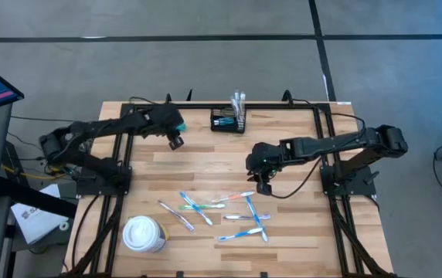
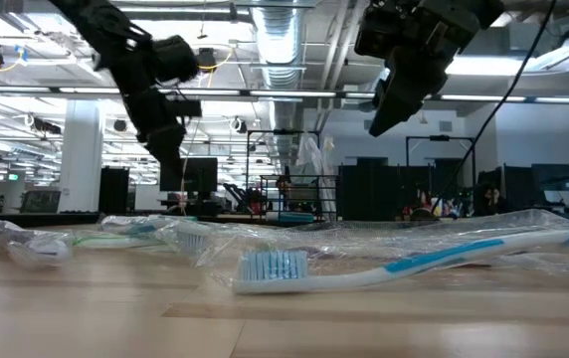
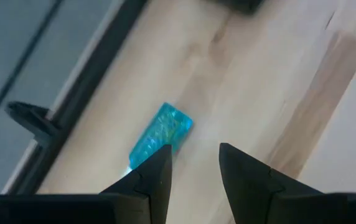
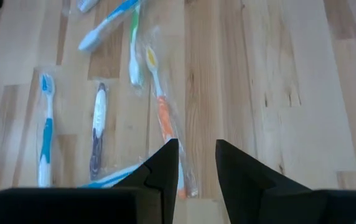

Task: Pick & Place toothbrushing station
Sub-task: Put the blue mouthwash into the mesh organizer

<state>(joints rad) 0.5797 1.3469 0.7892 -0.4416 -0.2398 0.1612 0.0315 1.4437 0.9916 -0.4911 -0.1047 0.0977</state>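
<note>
The toothbrushing station (image 1: pixel 227 120) is a small black wire-mesh box standing on its base at the table's far edge, with toothbrushes upright in it. Several wrapped toothbrushes (image 1: pixel 217 210) lie flat on the table's near middle; they also show in the right wrist view (image 4: pixel 160 118) and the low view (image 2: pixel 404 265). My left gripper (image 1: pixel 176 140) hangs in the air left of the station, fingers slightly open and empty (image 3: pixel 193 155). A small blue translucent piece (image 3: pixel 163 132) lies on the table below it. My right gripper (image 1: pixel 263 184) hovers just behind the right-hand toothbrushes, slightly open and empty (image 4: pixel 196 152).
A white lidded paper cup (image 1: pixel 144 234) stands at the table's near left. The black frame rail (image 1: pixel 283 105) runs along the far edge. Bare wood lies between the station and the toothbrushes (image 1: pixel 213 162).
</note>
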